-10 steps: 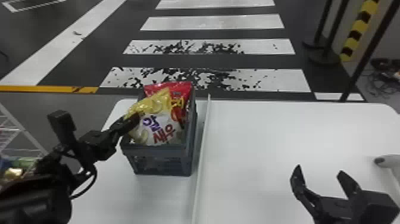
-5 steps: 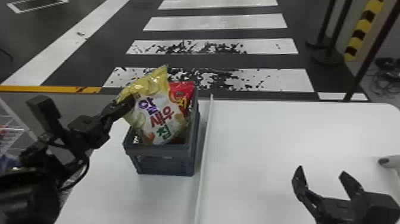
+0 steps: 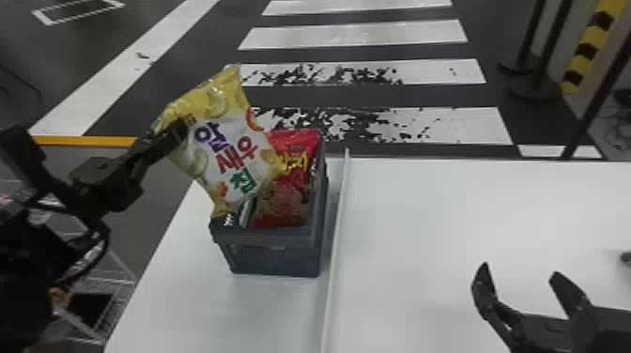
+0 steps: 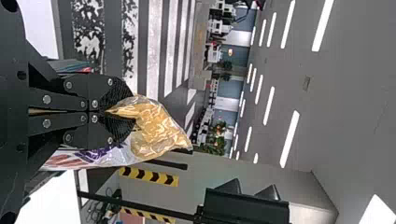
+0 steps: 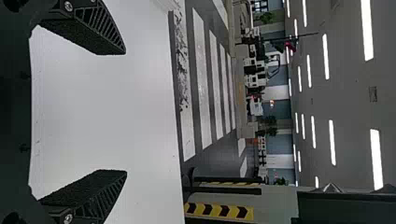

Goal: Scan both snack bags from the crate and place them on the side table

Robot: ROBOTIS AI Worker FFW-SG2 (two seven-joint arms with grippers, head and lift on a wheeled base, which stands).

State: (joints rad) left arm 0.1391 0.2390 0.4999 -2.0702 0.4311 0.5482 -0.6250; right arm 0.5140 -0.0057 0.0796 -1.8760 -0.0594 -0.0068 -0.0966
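Bag one point(image 3: 225, 155), a shiny plastic snack packet in yellow and white with purple, red and green lettering, is up and tilted over the left side of the dark grey plastic crate point(image 3: 277, 251); the black two-fingered left gripper point(image 3: 187, 124) has it pinched by the upper edge, tips closed on the film; whether its lowest corner is free of the crate's rim, I cannot tell!

And bag two point(image 3: 291, 197), the glossy red packet with yellow lettering, sits upright inside the crate, partly behind the first; so by my count one bag is picked, none is set down, and one waits its turn; as for scanning, nothing here confirms a scan of either, so I'd mark both as to do!

Over to the right of the crate now; past a thin white raised strip point(image 3: 335, 253) spreads a smooth white tabletop point(image 3: 436, 225), and that may well be the side table, though I can't be certain; above its near part, well apart from the crate, the black right gripper point(image 3: 521, 270) holds its fingers wide, nothing between them; far right of the crate, a small dark object point(image 3: 626, 257) pokes in, too cut off to name!

Early days, then, in my judgement; bag one needs its scan and its landing, and after that bag two needs the lot: pick, scan, place!
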